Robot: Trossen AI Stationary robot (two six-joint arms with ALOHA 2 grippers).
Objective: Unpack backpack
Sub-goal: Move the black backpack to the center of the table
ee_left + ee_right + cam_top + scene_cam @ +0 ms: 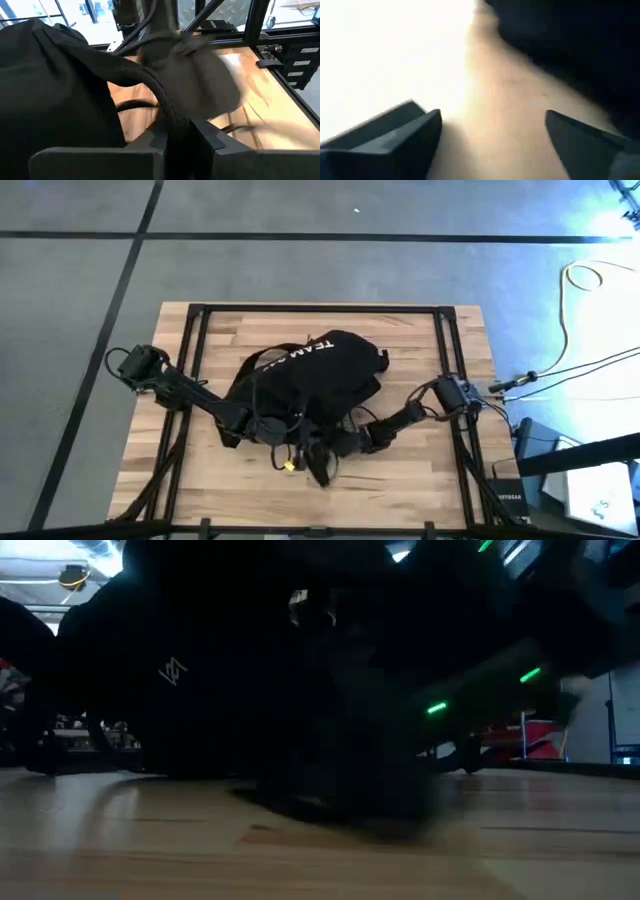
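- The backpack (315, 375) is seen lying near the middle of the wooden counter (420, 485), a large rounded black fabric mound.
- Its long axis is laid on a diagonal in the high view, from the near-left part of the counter toward the far right, with the rounded bulk toward the far right.
- White lettering reading "TEAM" (309, 352) is shown on its upper face, slanted along that same diagonal.
- Black straps and loose fabric are spilled from its near edge, where a small yellow piece (288, 465) is picked out among them; what it is cannot be told.
- The left gripper (262, 426) is placed at the backpack's near-left edge; in its wrist view a black strap (150, 85) is seen running down between the jaws, which are clenched on it.
- The right gripper (352, 442) is placed at the near-right edge, beside the straps; in its wrist view the jaws are spread wide with only bare wood between them.
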